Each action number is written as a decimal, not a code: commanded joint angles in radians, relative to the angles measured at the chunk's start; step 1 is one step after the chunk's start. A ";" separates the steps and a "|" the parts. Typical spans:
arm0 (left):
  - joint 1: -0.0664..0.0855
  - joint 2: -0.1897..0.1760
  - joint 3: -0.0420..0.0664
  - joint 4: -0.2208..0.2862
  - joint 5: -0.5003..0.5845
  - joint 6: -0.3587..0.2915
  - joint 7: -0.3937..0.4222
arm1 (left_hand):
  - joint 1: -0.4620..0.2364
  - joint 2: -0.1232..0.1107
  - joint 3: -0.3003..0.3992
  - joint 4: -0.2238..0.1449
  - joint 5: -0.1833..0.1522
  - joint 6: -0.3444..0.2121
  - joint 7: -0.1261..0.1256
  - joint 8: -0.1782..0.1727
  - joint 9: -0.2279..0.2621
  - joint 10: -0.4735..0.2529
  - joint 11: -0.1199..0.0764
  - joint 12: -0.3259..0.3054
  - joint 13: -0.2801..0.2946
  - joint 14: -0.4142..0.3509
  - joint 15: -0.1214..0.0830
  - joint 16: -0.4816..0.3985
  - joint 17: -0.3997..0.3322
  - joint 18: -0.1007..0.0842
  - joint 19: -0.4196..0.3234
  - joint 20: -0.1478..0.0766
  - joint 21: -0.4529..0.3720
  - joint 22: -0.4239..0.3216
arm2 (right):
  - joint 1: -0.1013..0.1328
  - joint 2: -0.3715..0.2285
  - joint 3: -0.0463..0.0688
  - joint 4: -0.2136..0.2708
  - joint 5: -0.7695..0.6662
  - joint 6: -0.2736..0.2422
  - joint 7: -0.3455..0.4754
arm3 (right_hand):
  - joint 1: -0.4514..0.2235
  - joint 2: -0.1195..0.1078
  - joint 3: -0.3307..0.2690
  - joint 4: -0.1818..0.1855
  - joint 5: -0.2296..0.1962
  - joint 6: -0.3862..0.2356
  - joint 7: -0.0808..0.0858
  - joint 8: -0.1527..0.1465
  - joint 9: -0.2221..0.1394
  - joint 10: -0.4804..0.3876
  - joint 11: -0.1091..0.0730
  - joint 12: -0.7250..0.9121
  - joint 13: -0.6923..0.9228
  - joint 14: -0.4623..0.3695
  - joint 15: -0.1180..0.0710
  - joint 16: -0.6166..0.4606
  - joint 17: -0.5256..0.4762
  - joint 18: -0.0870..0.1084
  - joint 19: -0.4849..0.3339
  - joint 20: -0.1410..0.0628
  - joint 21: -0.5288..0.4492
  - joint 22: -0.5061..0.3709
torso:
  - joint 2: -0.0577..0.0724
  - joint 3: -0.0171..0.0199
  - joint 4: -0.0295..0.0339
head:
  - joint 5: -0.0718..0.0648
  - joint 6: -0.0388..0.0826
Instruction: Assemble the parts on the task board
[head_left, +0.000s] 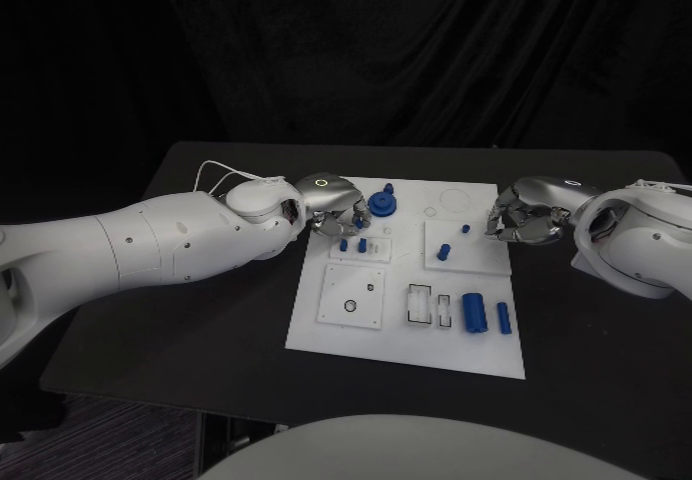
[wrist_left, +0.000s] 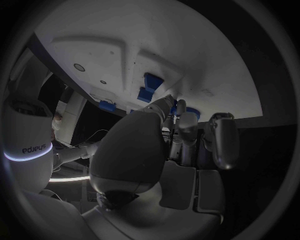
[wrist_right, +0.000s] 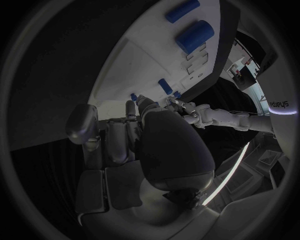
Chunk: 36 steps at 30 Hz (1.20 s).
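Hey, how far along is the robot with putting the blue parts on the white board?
Early to midway, by the look of it. Seemingly done: a round blue knob part stands upright at the far side of the white task board. In hand: the left hand is over the small blue pegs beside it; the right hand hovers at the board's right edge. Left: a blue cylinder and a blue bar lie loose.

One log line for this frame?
left hand: at board's far-left corner, grip unclear | right hand: curled at board's right edge | blue knob: upright
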<state>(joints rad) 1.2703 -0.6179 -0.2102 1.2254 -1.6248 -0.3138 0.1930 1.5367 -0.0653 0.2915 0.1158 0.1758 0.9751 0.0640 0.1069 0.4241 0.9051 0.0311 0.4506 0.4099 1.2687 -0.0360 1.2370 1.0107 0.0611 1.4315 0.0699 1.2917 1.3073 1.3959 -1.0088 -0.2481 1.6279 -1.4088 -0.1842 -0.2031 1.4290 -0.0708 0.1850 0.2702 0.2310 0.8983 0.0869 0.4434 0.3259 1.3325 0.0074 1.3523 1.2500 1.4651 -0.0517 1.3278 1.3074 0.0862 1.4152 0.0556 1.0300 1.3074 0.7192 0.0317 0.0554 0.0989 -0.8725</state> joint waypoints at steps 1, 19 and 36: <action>-0.005 0.001 -0.002 0.005 0.001 0.020 0.000 | 0.002 -0.007 0.003 0.003 0.001 -0.024 -0.009 -0.014 -0.006 -0.009 0.009 -0.010 -0.007 -0.010 0.005 -0.006 -0.004 0.003 -0.011 0.002 -0.008 0.178 | -0.003 0.000 0.000 0.000 0.005 0.008 -0.001 | 0.010 0.003 -0.003 0.003 -0.004 -0.006 -0.001 0.002 0.001 -0.007 0.003 -0.004 -0.001 0.039 -0.002 -0.005 0.094 0.015 -0.006 -0.002 -0.004 0.122 | 0.000 0.0000 0.0004 | 0.001 0.000; -0.008 -0.037 -0.002 0.020 0.001 -0.132 -0.063 | -0.015 -0.049 -0.024 0.013 -0.031 -0.237 -0.072 -0.044 -0.077 -0.165 0.059 -0.046 -0.022 -0.045 0.039 -0.030 -0.044 0.010 -0.033 0.036 -0.050 0.168 | -0.003 -0.007 0.000 0.005 0.007 0.001 0.001 | 0.011 0.002 -0.003 0.003 -0.004 -0.006 -0.001 0.003 0.002 -0.008 0.003 -0.005 -0.003 0.038 -0.002 -0.006 0.093 0.016 -0.008 -0.002 -0.009 0.121 | 0.000 0.0004 -0.0001 | -0.001 0.000; -0.010 -0.246 -0.002 0.095 0.303 -0.457 0.280 | -0.054 -0.023 -0.098 0.156 -0.023 -0.194 -0.034 -0.028 -0.107 -0.423 -0.008 0.170 0.002 -0.758 0.115 -0.713 -0.519 0.073 -1.039 0.079 -1.138 -0.171 | 0.016 -0.029 0.001 0.038 -0.007 -0.072 0.008 | 0.077 -0.064 0.085 -0.026 0.370 -0.003 0.011 0.025 0.022 -0.339 0.016 -0.308 -0.332 0.008 0.007 -0.072 0.053 0.032 -0.047 0.003 -0.126 0.097 | -0.002 -0.0012 -0.0010 | -0.016 0.000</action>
<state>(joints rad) 1.2613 -0.8576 -0.2131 1.3110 -1.5187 -0.6826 0.2822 1.5230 -0.1067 0.2411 0.1894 0.1516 0.7918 0.0019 0.0968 0.3397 0.6096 0.0430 0.5425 0.4273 0.7861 0.0262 0.7775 0.6236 0.1243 0.8134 0.1263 0.5575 1.2848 1.4046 -1.0387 -0.2490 1.6598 -1.4009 -0.2086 -0.1959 1.5120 -0.1256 0.2668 0.2438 0.5961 0.8923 0.0928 0.4667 0.3476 1.0226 0.0223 1.0705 0.9460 1.4651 -0.0516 1.2601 1.3074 0.1022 1.3716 0.0580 0.9109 1.3073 0.7185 0.0312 0.0551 0.0811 -0.8725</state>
